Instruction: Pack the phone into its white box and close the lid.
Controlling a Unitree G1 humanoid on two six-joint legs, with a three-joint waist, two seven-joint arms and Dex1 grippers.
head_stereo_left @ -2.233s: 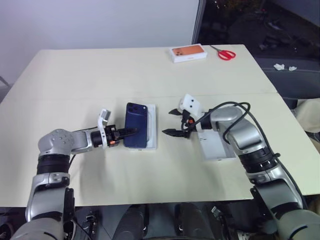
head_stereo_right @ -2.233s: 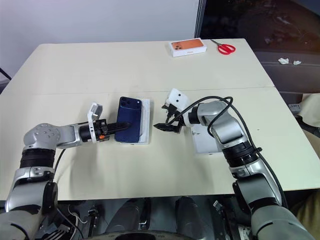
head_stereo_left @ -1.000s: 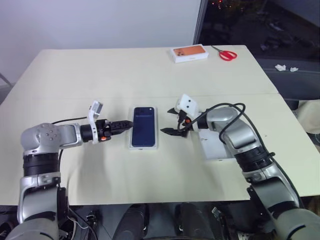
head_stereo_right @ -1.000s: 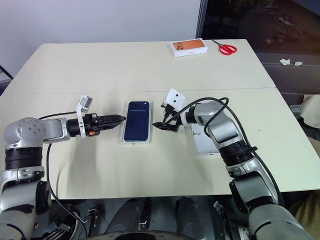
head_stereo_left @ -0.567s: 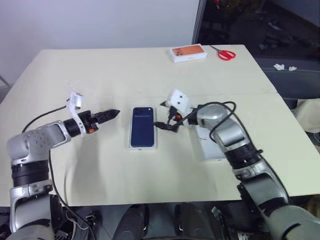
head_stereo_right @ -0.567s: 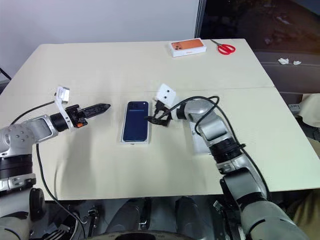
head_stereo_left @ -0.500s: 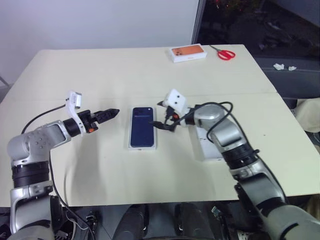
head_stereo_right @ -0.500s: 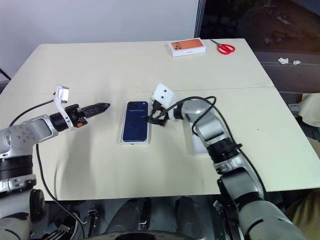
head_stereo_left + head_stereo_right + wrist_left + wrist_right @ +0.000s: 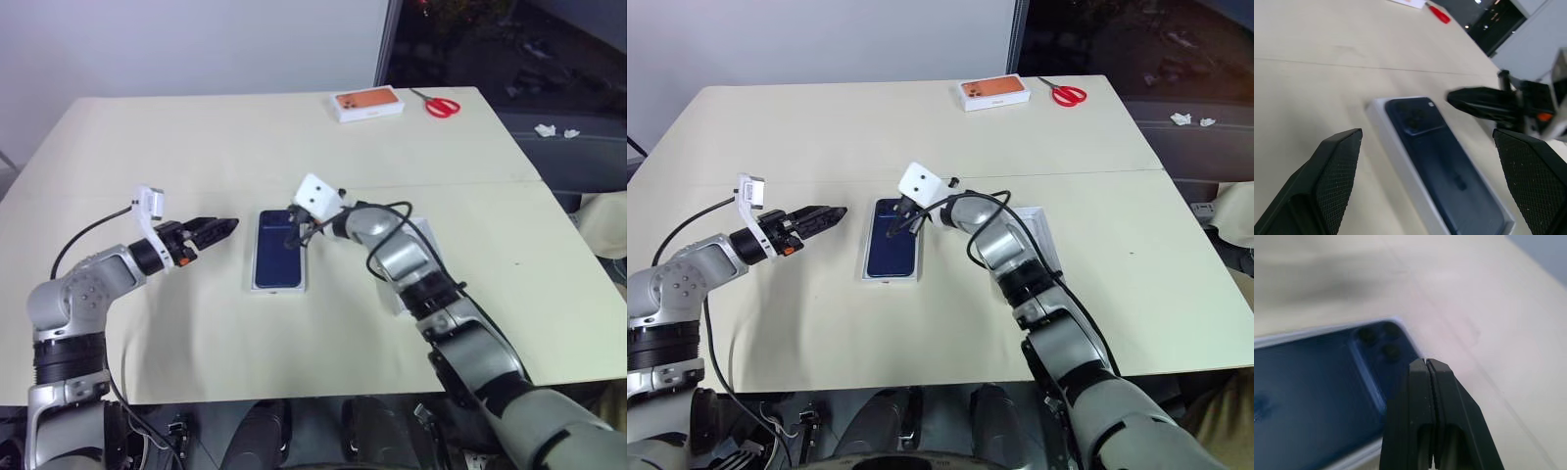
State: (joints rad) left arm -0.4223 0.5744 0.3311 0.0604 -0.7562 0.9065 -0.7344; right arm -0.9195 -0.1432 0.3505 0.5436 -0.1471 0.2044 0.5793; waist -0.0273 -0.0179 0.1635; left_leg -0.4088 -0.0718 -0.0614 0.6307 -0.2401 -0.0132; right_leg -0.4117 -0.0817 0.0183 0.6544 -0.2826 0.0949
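Two grippers flanked the work when you paused. Your left gripper (image 9: 223,225) hung just beside the white box (image 9: 279,288), its fingers spread wide and holding nothing. Your right gripper (image 9: 892,232) had its two fingers (image 9: 1431,382) pressed flat together, gripping nothing, with the tip poised over the phone (image 9: 279,250) near its camera end; whether it touched the glass, the views could not settle.

The phone lay flat inside the white box near the middle of the table (image 9: 196,147), back up, its camera cluster at the far end. The lid (image 9: 1040,238) lay apart to your right, partly behind that forearm, so the closing step was not yet done.

If you meant to press the phone home, a push near one end could have tipped the other end up or skated the light box across the smooth table, since nothing braced it. A hard, narrow tip on a glossy back could also have slid off or marked it. Your right forearm and its cable passed over the lid, so a careless swing back could have dragged it.

Farther off, the orange-topped box (image 9: 369,103) and the scissors (image 9: 439,103) sat well clear and posed little risk.
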